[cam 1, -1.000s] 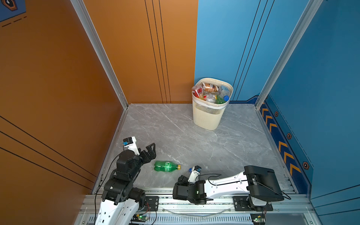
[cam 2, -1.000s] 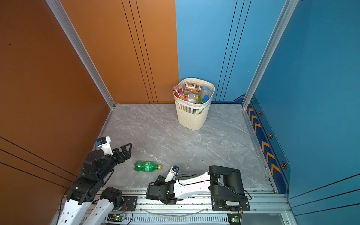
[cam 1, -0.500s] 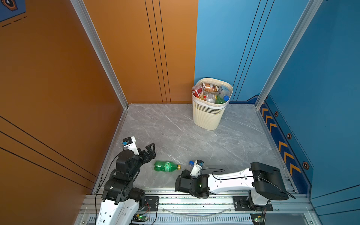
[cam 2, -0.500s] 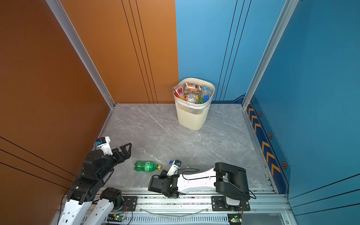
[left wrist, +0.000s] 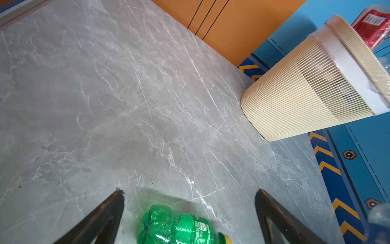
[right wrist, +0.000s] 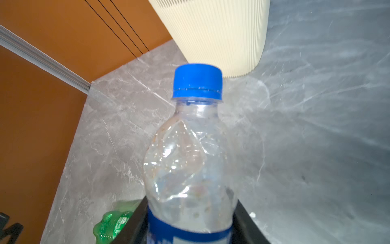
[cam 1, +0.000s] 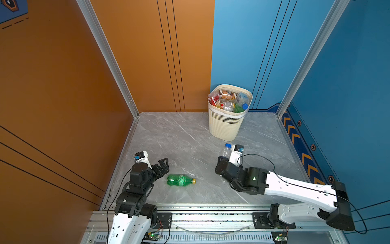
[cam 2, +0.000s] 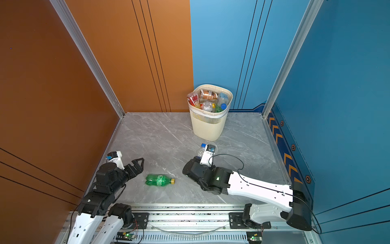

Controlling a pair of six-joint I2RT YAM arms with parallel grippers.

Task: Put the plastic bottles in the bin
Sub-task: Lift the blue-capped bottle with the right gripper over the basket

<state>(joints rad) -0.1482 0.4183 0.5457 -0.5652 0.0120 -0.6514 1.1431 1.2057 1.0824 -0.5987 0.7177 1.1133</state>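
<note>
Right gripper (right wrist: 190,224): jaws closed on the clear bottle (right wrist: 190,164), one black finger (right wrist: 137,221) on each side of its lower body at the label. Held cap-up, clear of the floor (cam 1: 179,137), near the bin (cam 1: 224,126) on its front side and not touching it. Same in both top views (cam 2: 201,150). Blue cap, dented and crumpled shoulder, blue label with a white patch. Print too blurred to read.

Left gripper (left wrist: 190,193): jaws spread wide, holding nothing. Fingertips above and beyond the base end of the green bottle (left wrist: 177,226), apart from it. Contact with the floor: none.

Green bottle on its side on the floor, well apart from the bin, in front of it and off toward the left arm (cam 1: 180,180). Yellow cap pointing away from the left gripper (cam 1: 161,170). Green label with small white print, not legible.

Bin upright, well apart from both arm bases, white band under the rim, filled to the top with bottles. Red label with a barcode (left wrist: 373,20) jutting above the rim, digits unreadable. Brown bottle (cam 1: 227,95) lying across the top, lettering too small to read.
</note>
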